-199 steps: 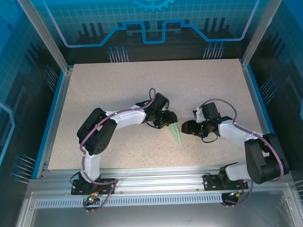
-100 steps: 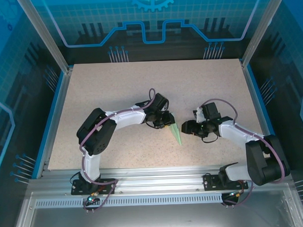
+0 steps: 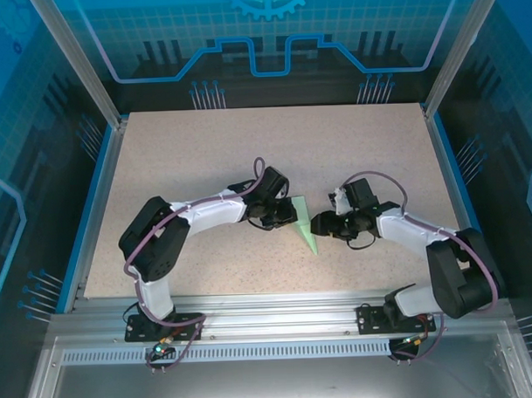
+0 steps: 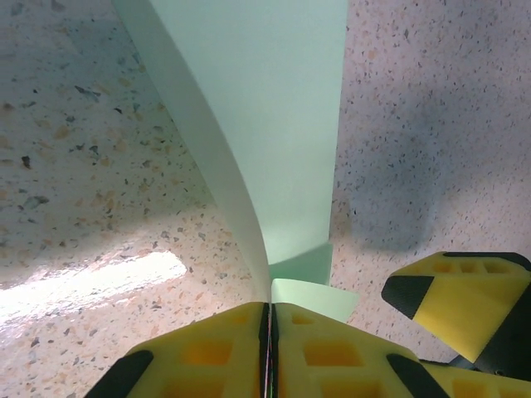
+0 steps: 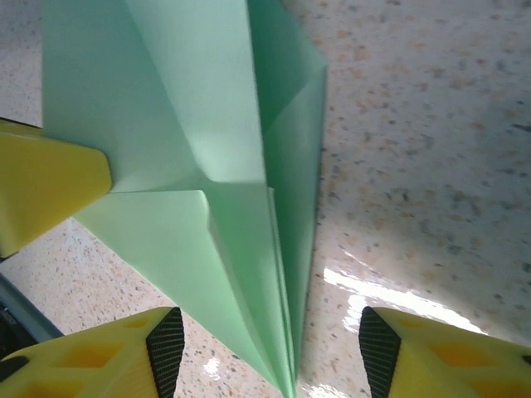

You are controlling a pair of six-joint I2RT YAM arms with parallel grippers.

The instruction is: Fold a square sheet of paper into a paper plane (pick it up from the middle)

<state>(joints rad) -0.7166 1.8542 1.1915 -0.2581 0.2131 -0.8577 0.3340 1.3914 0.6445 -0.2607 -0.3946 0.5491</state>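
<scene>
On my overhead feed the plane (image 3: 303, 226) lies near the middle of the table (image 3: 203, 157). It is a slim mint-green wedge with its wide end away from the arm bases and its point toward them. The left gripper (image 3: 287, 212) is at the wide end, on the plane's left side. Through the left wrist camera I see its yellow fingers (image 4: 207, 352) pressed flat together with only a hairline seam between them. A paper edge runs into that seam, so I read this claw as clamped tight on the plane. From there the paper stretches away up the picture, one layer bowing up off the speckled surface. The right gripper (image 3: 318, 223) is just beside the plane on its right. In the right wrist view its fingers (image 5: 99, 356) stand well apart with the folded layers running between them. I see neither black pad touching paper, so that claw is open and holds nothing. A yellow finger of the left gripper lies on the plane's flat wing at the left edge of that view.
</scene>
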